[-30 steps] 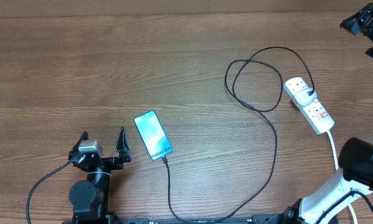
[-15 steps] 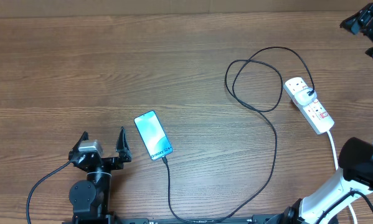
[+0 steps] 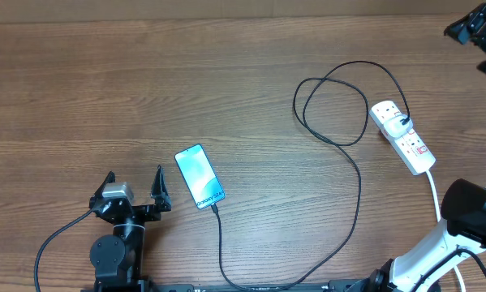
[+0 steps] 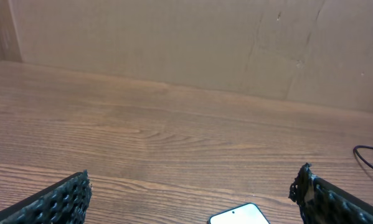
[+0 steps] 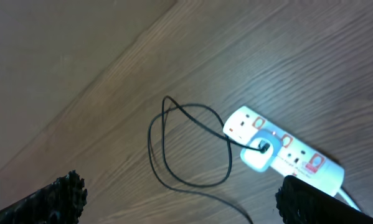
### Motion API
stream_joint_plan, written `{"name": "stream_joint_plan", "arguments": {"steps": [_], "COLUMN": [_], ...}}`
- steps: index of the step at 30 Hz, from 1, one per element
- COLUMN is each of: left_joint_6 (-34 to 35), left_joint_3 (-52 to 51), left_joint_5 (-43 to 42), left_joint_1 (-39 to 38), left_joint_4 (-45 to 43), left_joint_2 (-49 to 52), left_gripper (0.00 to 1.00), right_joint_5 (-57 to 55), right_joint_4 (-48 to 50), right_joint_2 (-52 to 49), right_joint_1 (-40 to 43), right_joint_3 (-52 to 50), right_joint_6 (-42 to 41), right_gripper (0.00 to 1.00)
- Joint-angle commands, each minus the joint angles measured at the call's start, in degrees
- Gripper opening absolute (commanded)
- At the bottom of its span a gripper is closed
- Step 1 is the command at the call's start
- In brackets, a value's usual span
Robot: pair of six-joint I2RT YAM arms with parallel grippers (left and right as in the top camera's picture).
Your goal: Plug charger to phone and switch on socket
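Two claws, both released and empty. The left claw (image 3: pixel 135 182) sits at the near edge of the bench (image 3: pixel 145 81), with the one phone (image 3: pixel 199 176) lying flat just to its right, screen lit. One black cable (image 3: pixel 358 174) meets the phone's near end, loops once, and ends in a plug seated in the one white power strip (image 3: pixel 402 135). The right claw (image 5: pixel 181 190) hangs above that strip.

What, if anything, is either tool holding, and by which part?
Nothing is held. The left tool stands open beside the phone; the right tool is open, clear of the socket.
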State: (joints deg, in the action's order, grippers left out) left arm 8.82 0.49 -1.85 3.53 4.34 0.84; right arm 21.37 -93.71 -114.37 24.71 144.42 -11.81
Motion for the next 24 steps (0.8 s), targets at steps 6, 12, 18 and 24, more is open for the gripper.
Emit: {"name": "stream_joint_plan", "arguments": {"steps": [6,12,18,24], "left_joint_6": [0.5,0.5,0.5,0.5], "left_joint_3": [-0.2,-0.2,-0.2,-0.2], "left_joint_5": [0.5,0.5,0.5,0.5], "left_joint_1": [0.6,0.6,0.6,0.6], "left_joint_4": [0.1,0.1,0.1,0.1], "left_joint_2": [-0.6,-0.6,-0.6,-0.6], "left_gripper": [1.00,1.00,1.00,1.00], "right_joint_5": [-4.5,-14.4,-15.8,-13.6], "right_joint_4": [10.9,15.6,22.3,34.9], "right_joint_2": [3.3,6.1,10.6,19.2], "right_joint_1": [-5.1,-12.8,-16.7,-17.7], "right_joint_3": [1.0,1.0,-5.2,-24.1], "right_joint_6": [0.3,0.3,0.1,0.1], "right_gripper": [1.00,1.00,1.00,1.00]}}
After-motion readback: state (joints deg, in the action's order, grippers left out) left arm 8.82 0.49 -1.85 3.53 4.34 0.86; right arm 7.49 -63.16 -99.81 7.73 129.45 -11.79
